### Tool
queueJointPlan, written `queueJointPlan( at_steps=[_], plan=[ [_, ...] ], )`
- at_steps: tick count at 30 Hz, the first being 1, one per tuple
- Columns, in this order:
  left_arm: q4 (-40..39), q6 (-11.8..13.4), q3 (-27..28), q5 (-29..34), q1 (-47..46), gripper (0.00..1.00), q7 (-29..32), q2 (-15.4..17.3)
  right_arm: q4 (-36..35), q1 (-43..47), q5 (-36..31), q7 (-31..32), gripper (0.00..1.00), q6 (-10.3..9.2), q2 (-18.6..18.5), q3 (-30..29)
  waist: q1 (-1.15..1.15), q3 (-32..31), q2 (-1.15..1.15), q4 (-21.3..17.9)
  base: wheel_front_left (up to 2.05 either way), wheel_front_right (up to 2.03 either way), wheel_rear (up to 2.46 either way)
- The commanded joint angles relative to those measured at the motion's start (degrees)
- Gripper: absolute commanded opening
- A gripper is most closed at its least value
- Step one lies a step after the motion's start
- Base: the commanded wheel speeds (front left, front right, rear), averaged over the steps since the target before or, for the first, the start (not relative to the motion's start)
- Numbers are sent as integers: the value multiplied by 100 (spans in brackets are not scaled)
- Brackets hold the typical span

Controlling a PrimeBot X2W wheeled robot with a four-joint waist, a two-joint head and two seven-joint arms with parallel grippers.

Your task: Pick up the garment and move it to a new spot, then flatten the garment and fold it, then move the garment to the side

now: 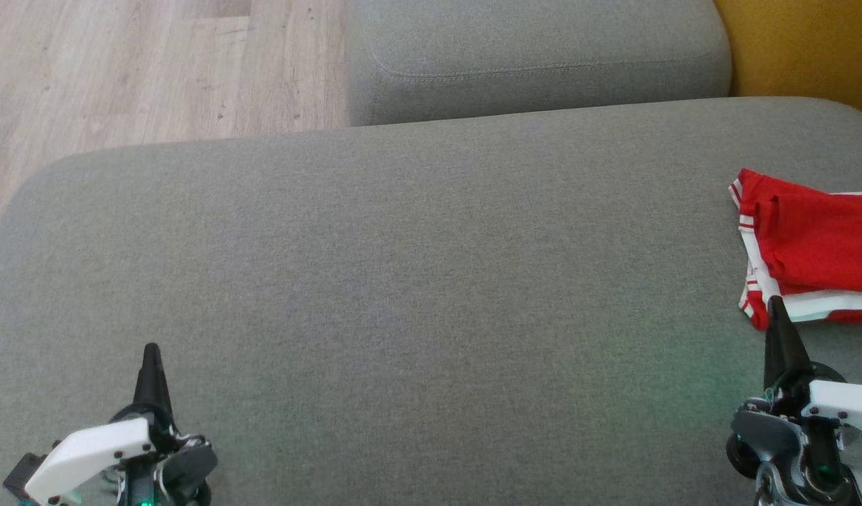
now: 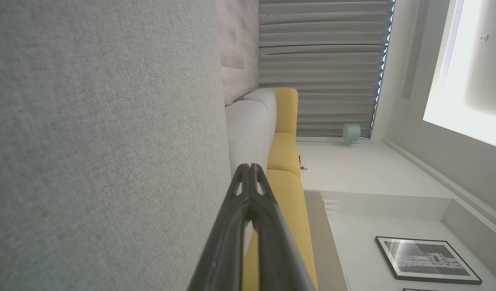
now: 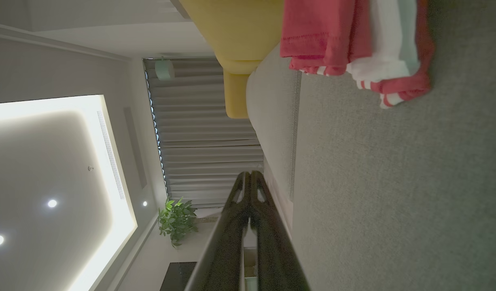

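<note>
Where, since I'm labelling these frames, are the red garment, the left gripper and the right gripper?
red garment [image 1: 818,239], head view, middle of its red top layer.
left gripper [image 1: 152,351], head view, tip of the shut fingers.
right gripper [image 1: 776,306], head view, tip of the shut fingers.

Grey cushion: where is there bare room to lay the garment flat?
The grey cushion is bare from its left edge across the middle, back to the far cushion. Crowded at the right edge alone, where the red garment lies.
</note>
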Motion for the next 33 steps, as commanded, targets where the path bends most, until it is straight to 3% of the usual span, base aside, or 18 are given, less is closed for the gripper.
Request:
queueJointPlan(
  at_steps=[1,33],
  plan=[
    [-161,-40,188,51,-296,0,17,25,-179,-315,-14,32,0,-4,-30,123,0,0,0,0,0,0,0],
    [-161,-40,188,51,-296,0,17,25,-179,-315,-14,32,0,-4,-30,123,0,0,0,0,0,0,0]
  ],
)
